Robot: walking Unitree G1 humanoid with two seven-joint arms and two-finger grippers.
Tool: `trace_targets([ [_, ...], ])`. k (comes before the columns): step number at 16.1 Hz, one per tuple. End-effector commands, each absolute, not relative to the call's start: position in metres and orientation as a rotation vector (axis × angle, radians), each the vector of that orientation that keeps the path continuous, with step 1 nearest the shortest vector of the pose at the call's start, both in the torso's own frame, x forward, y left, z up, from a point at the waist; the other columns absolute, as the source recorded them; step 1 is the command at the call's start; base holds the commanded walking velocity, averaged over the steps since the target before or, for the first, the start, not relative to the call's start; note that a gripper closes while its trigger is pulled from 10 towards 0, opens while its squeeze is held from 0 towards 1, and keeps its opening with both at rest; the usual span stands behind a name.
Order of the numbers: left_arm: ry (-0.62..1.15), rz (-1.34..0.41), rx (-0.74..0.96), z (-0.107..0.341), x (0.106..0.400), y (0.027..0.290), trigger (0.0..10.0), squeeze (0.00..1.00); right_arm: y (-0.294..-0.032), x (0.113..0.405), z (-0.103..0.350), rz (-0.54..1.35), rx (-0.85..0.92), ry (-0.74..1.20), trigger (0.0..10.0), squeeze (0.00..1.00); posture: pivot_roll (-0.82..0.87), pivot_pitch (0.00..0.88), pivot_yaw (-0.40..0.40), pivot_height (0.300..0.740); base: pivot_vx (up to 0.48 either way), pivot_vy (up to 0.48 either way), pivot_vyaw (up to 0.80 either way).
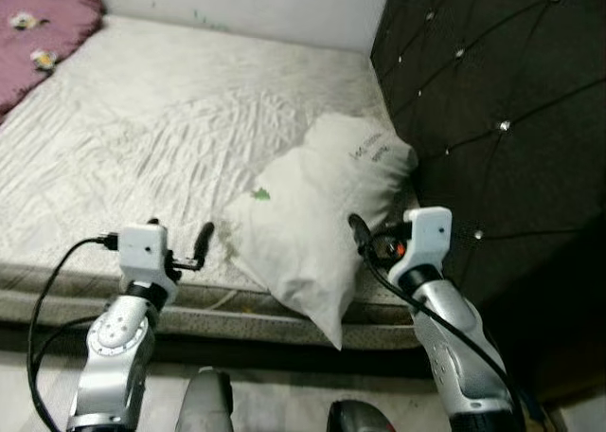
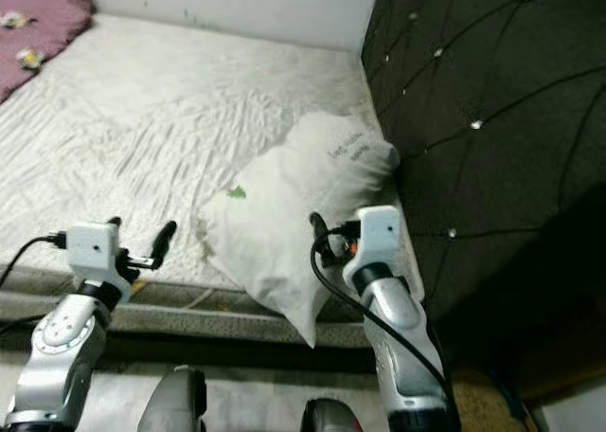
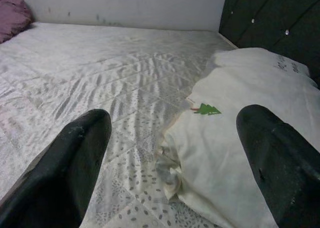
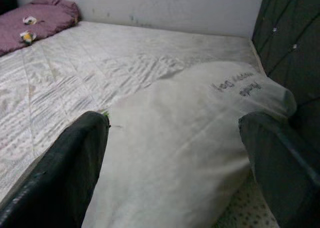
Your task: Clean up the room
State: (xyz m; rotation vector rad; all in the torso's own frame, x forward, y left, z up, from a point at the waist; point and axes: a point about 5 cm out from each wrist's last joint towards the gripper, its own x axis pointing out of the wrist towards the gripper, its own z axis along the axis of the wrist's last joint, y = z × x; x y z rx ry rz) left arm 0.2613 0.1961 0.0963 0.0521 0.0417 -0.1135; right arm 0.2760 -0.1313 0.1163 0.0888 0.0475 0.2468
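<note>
Pillow (image 1: 317, 225) lying on bed (image 1: 142, 138) by headboard (image 1: 492, 100); left gripper (image 3: 170, 153) and right gripper (image 4: 175, 158) spread wide, holding nothing, near pillow.

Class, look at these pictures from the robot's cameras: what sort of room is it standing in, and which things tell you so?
Most likely a bedroom. A bare quilted mattress takes up most of the view, a white pillow lies at its near edge, and a dark tufted headboard stands along one side.
</note>
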Motion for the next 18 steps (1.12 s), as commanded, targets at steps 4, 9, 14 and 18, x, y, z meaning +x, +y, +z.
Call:
trace_targets([
  [4, 0.029, -0.136, 0.050, 0.098, 0.263, 0.188, 10.0, 0.00, -0.139, 0.276, 0.116, 0.220, 0.075, 0.043, 10.0, 0.00, -0.01, 0.033, -0.114, 0.661, 0.447, 0.000, 0.00],
  [9, 0.031, -0.140, 0.048, 0.097, 0.263, 0.186, 10.0, 0.00, -0.137, 0.275, 0.115, 0.227, 0.074, 0.038, 10.0, 0.00, -0.02, 0.037, -0.109, 0.661, 0.480, 0.000, 0.00],
  [14, 0.046, -0.129, 0.021, 0.094, 0.263, 0.186, 10.0, 0.00, -0.129, 0.276, 0.110, 0.259, 0.083, 0.054, 10.0, 0.00, -0.01, 0.025, -0.110, 0.661, 0.355, 0.000, 0.00],
  [18, 0.072, -0.108, 0.002, 0.088, 0.260, 0.188, 10.0, 0.00, -0.128, 0.276, 0.107, 0.260, 0.091, 0.072, 10.0, 0.00, -0.01, 0.025, -0.109, 0.661, 0.000, 0.000, 0.00],
])
